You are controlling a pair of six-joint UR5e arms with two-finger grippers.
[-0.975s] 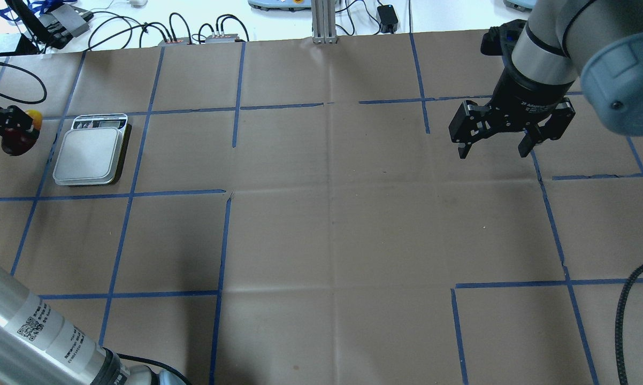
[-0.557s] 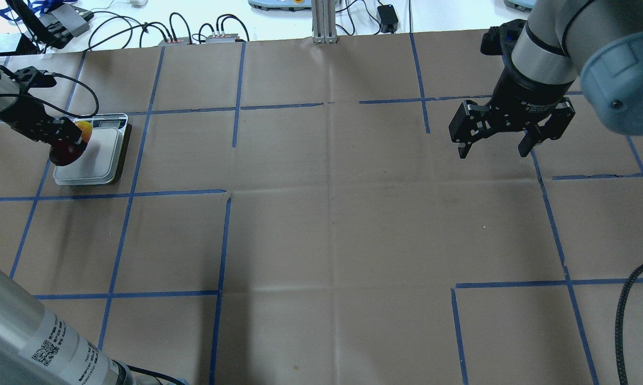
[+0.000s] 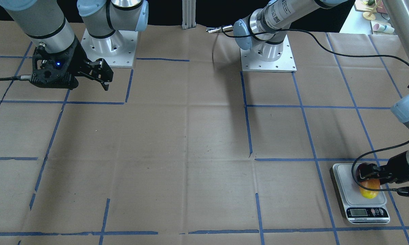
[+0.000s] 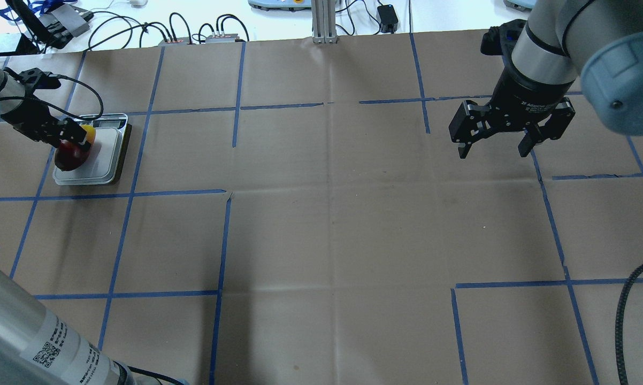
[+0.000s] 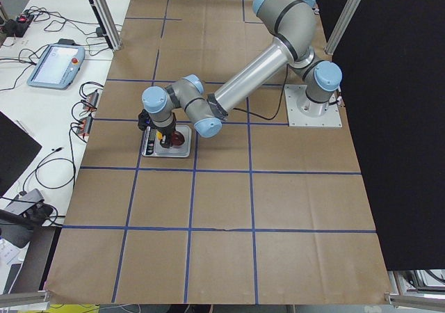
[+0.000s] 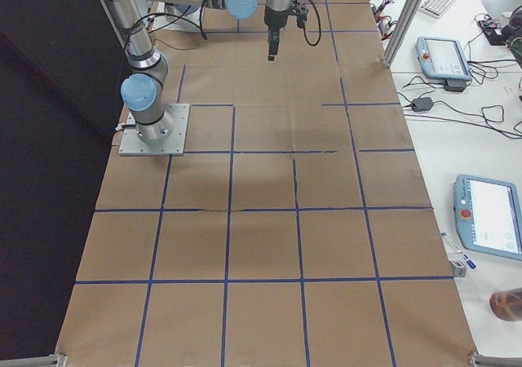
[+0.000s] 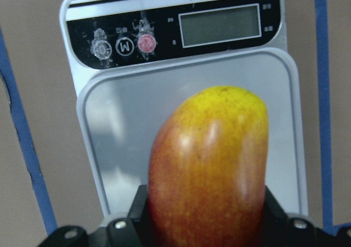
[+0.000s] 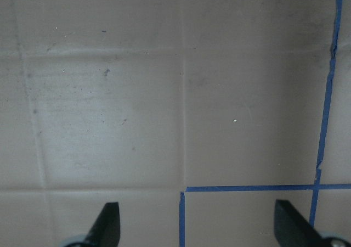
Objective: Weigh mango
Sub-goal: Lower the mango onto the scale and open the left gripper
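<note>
The mango point(image 4: 74, 151), dark red with a yellow end, is held in my left gripper point(image 4: 71, 143) over the left part of the scale's white platform point(image 4: 103, 155). In the left wrist view the mango point(image 7: 211, 164) fills the space between the fingers, yellow end towards the scale's display point(image 7: 220, 24). Whether it touches the platform I cannot tell. In the front-facing view the mango point(image 3: 368, 189) and the left gripper point(image 3: 369, 173) are above the scale point(image 3: 347, 197). My right gripper point(image 4: 492, 145) is open and empty, hovering over bare paper at the far right.
Brown paper with blue tape lines point(image 4: 225, 235) covers the table. Cables and small boxes point(image 4: 193, 35) lie beyond its far edge, and a metal post point(image 4: 324, 21) stands at the back middle. A black cable point(image 4: 629, 310) hangs at the right front.
My left gripper has carried the mango rightward from beside the scale to over its platform, and lowered it. The right arm has not moved.
</note>
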